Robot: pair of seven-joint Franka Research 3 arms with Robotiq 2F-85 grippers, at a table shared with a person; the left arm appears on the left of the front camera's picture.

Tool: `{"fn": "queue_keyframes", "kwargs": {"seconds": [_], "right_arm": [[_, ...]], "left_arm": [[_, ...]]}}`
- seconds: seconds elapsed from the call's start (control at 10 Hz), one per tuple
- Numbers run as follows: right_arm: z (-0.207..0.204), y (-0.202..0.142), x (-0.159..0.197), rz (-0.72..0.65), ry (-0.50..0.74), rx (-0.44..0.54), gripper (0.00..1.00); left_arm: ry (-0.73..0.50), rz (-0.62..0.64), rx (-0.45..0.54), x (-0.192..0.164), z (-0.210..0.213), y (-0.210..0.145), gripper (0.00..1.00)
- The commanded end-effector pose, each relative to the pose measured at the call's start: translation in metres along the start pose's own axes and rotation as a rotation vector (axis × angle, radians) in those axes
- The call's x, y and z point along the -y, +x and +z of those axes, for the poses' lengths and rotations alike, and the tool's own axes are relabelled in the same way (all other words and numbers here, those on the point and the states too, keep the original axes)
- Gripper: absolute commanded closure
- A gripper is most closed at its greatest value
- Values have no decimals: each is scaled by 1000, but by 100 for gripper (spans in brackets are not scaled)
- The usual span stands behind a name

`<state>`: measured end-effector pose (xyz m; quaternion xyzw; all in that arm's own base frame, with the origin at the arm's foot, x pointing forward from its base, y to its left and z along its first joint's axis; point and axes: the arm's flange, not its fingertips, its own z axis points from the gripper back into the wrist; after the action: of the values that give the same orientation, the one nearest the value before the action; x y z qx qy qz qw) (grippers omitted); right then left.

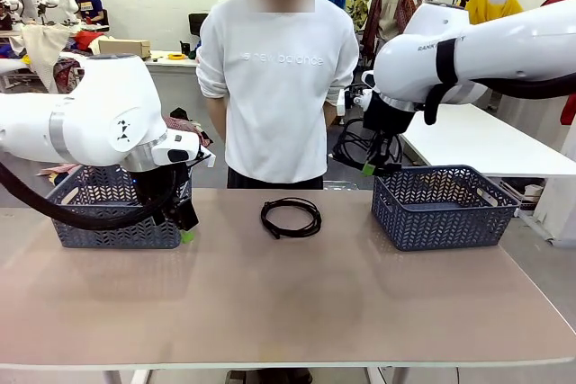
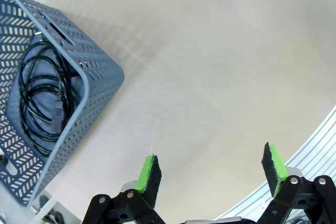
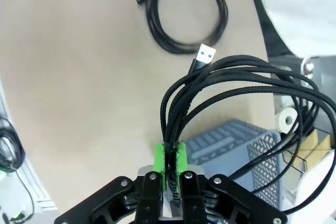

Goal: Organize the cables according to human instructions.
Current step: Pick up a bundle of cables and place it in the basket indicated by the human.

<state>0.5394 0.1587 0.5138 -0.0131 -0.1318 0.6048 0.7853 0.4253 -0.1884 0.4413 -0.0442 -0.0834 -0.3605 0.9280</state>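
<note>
Right gripper (image 3: 170, 157) clamps coiled cable (image 3: 168, 127); left gripper (image 2: 211, 163) wide open.

The left basket (image 1: 103, 233) and right basket (image 1: 445, 218) are sitting on the tan surface (image 1: 288, 303); a person (image 1: 277, 87) in white is standing beyond.

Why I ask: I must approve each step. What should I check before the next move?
1. Right gripper grips the held cable: ok, shut on its strands.
2. Right basket has room: ok, nothing rises above its rim.
3. Left gripper free: ok, open, holding nothing.
4. Table cable sorted: not ok, it lies loose outside any basket.
5. Instruction from the person clear: cannot tell, hands out of sight.
</note>
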Motion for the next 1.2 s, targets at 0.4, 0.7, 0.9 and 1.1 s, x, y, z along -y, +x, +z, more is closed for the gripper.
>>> {"fn": "queue_keyframes", "kwargs": {"seconds": [0.4,0.7,0.9,1.1], "right_arm": [[-30,-61,18,-94,-67,-35,100],[-23,-47,14,-49,-42,-46,100],[-23,-47,14,-49,-42,-46,100],[-23,-47,14,-49,-42,-46,100]], "left_arm": [[0,4,-6,-1,3,0,0],[0,4,-6,-1,3,0,0],[0,4,-6,-1,3,0,0],[0,4,-6,-1,3,0,0]]}}
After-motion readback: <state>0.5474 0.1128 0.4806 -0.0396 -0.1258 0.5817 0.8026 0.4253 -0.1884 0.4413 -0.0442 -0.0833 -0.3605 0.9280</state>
